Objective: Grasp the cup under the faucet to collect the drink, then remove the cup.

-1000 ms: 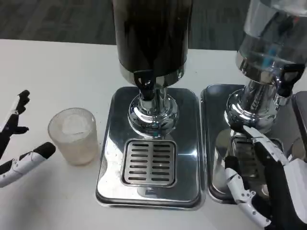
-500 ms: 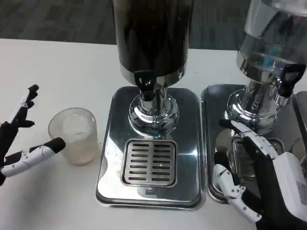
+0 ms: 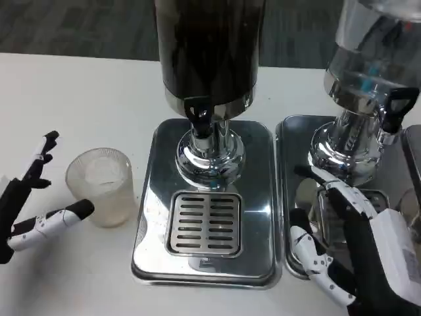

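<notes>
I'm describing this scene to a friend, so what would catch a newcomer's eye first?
The dark dispenser stands at centre on a shiny tray, its black tap above the slotted grate. A frosted cup sits on the table left of the tray, with the left hand open beside it.

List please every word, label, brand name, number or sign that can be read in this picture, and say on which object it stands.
None can be read.
Dark drink dispenser: no label or lettering visible.
Clear dispenser: a small blue mark shows through its wall, too blurred to read.
Frosted cup: plain.
Drip trays: bare metal, reflections only.
Left hand and right hand: no markings visible.
</notes>
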